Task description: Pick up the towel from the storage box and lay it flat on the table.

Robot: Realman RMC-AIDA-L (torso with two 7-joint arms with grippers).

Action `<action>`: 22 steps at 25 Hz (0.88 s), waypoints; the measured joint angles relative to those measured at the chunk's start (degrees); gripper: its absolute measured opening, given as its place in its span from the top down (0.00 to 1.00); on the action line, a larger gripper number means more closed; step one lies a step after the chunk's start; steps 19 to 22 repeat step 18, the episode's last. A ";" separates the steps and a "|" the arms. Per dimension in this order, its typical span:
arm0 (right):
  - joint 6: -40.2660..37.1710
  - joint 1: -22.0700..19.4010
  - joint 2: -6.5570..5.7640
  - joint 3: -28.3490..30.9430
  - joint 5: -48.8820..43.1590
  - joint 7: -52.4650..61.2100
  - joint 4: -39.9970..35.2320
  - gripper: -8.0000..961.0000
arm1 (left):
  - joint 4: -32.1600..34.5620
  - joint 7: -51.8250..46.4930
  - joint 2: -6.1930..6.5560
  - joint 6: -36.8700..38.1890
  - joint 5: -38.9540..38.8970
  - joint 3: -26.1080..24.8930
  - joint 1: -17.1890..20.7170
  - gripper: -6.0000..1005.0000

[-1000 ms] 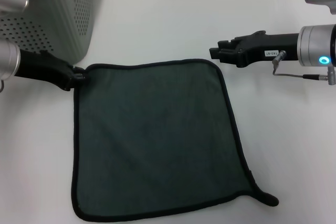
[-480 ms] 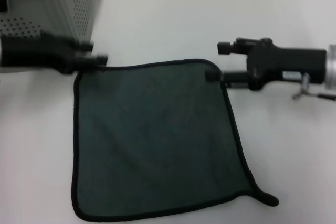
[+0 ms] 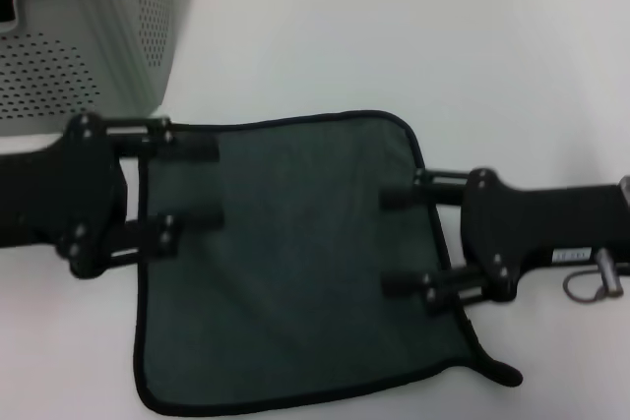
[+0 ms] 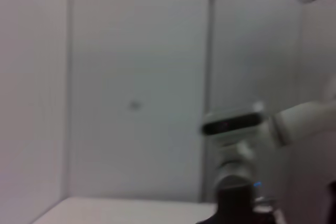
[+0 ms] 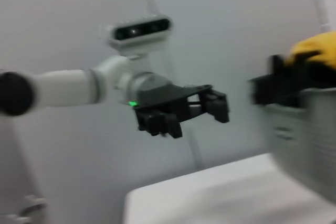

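The towel point(image 3: 295, 263) lies spread flat on the table point(image 3: 394, 36), its black-stitched border showing all round and its corner tab point(image 3: 497, 373) jutting at the near right; bare white tabletop runs wide beyond its far and right edges; the storage box point(image 3: 89, 46) stands at the far left, close to the towel's far-left corner; the left gripper point(image 3: 192, 184) hangs over the towel's left edge, its two fingers spread apart and holding nothing; the right gripper point(image 3: 399, 241) hangs over the right edge, fingers likewise parted and empty; something yellow point(image 5: 315, 51) shows in the box.
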 joint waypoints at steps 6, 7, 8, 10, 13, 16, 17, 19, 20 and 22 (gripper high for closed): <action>-0.66 1.38 0.30 -4.63 4.71 -3.60 0.55 0.09 | -17.16 2.20 5.66 0.77 -6.22 6.95 -2.64 0.48; -0.56 1.86 0.32 -5.02 5.24 -4.20 0.83 0.09 | -17.34 2.46 5.67 0.77 -6.31 7.04 -2.61 0.48; -0.55 2.53 0.35 -5.17 5.60 -4.57 1.07 0.09 | -17.78 3.16 5.67 0.76 -6.43 7.12 -2.44 0.48; -0.55 3.46 0.36 -5.45 5.95 -4.74 1.43 0.09 | -17.87 4.19 5.34 0.73 -6.56 6.02 -2.04 0.48; -0.49 4.08 0.34 -5.46 6.29 -5.09 1.76 0.09 | -18.06 4.73 4.94 0.72 -6.59 4.53 -1.83 0.48; -0.23 4.13 0.33 -5.45 6.93 -5.30 1.80 0.09 | -17.45 4.74 4.65 0.72 -6.50 4.08 -1.99 0.48; -0.20 4.14 0.33 -5.45 7.30 -5.33 1.81 0.09 | -17.21 4.63 4.76 0.72 -6.51 4.07 -2.16 0.48; -0.24 4.16 0.32 -5.45 7.66 -5.39 1.81 0.09 | -17.09 4.52 4.90 0.72 -6.51 4.07 -2.28 0.48; -0.24 4.16 0.32 -5.45 7.66 -5.39 1.81 0.09 | -17.09 4.52 4.90 0.72 -6.51 4.07 -2.28 0.48; -0.24 4.16 0.32 -5.45 7.66 -5.39 1.81 0.09 | -17.09 4.52 4.90 0.72 -6.51 4.07 -2.28 0.48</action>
